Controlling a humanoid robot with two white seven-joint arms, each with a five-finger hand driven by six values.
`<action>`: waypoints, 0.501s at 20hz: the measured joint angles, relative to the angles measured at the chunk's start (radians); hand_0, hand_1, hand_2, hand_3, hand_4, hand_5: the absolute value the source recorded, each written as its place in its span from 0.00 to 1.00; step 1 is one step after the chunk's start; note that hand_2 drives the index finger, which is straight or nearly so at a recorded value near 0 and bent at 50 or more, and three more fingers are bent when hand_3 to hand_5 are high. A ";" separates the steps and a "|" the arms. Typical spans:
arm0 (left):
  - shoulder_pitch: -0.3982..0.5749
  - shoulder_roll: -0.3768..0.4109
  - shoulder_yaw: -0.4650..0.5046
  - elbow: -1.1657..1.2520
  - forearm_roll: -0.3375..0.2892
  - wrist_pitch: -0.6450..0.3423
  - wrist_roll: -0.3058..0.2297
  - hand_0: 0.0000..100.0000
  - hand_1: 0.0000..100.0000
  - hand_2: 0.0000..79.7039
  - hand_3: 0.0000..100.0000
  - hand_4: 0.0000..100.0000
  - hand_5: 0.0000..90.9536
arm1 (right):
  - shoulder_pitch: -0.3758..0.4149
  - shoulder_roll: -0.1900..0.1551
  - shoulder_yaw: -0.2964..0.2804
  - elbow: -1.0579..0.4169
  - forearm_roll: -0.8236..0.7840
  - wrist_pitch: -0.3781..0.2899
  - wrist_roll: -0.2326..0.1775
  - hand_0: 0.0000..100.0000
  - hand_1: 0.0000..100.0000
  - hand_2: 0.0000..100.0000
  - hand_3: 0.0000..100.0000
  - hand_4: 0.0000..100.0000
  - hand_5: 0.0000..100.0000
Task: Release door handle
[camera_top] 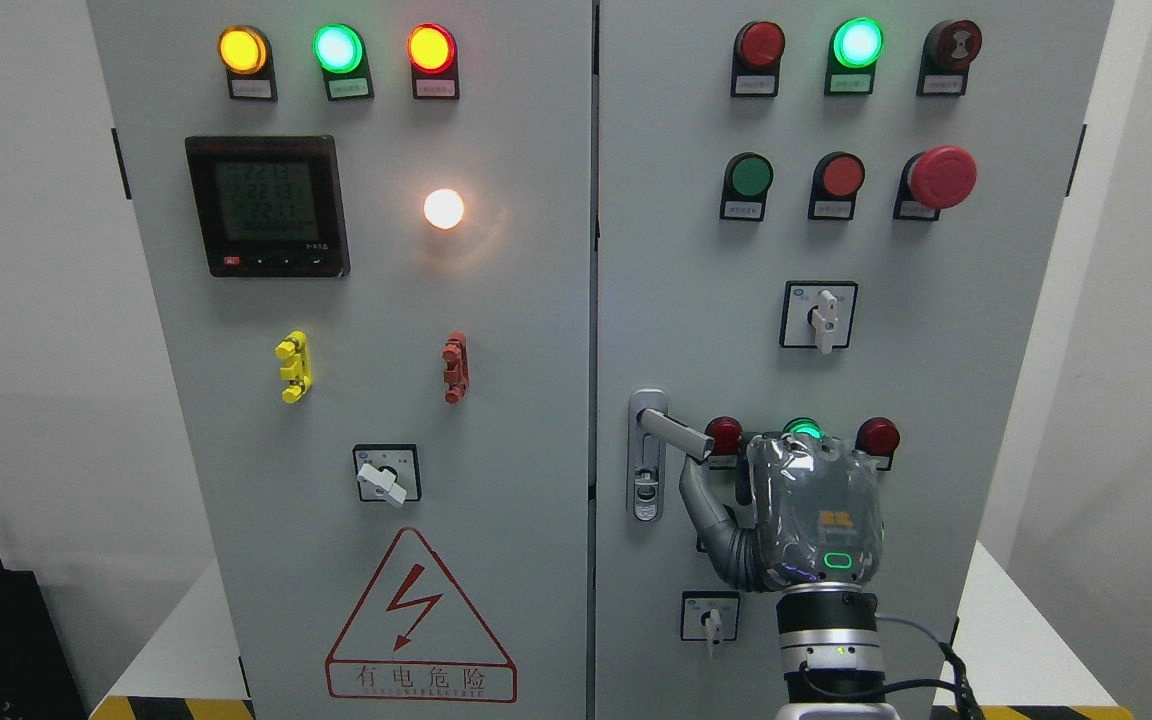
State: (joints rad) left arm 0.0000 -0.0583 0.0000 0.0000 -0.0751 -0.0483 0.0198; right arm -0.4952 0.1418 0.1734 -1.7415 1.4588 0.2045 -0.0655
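Observation:
The silver door handle (674, 432) sits at the left edge of the right cabinet door, its lever swung out to the right from the lock plate (647, 480). My right hand (814, 510) comes up from the bottom edge and stands just right of the lever's tip, with its back toward the camera. Its thumb (700, 492) is spread out to the left and reaches up under the lever's end. No finger wraps around the lever, which shows along its whole length. The other fingers are hidden behind the palm. The left arm does not show.
The grey cabinet has two doors with a seam (595, 360) between them. Indicator lamps (723, 435), (877, 436) and a lit green lamp (802, 430) sit right behind my hand. A rotary switch (711, 618) is below the thumb and another rotary switch (820, 316) above. A red mushroom button (941, 177) is at upper right.

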 measured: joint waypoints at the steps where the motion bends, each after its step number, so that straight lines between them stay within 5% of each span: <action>1: 0.000 0.000 0.000 0.000 0.000 0.000 0.000 0.12 0.39 0.00 0.00 0.00 0.00 | 0.000 0.000 0.000 0.000 0.000 0.000 0.000 0.54 0.11 0.87 1.00 1.00 1.00; 10: 0.000 0.000 0.000 0.000 0.000 0.000 0.000 0.12 0.39 0.00 0.00 0.00 0.00 | -0.005 0.000 -0.001 0.000 0.000 0.000 0.000 0.55 0.11 0.87 1.00 1.00 1.00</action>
State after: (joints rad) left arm 0.0000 -0.0583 0.0000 0.0000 -0.0751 -0.0483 0.0198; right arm -0.5007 0.1415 0.1723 -1.7412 1.4588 0.2044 -0.0655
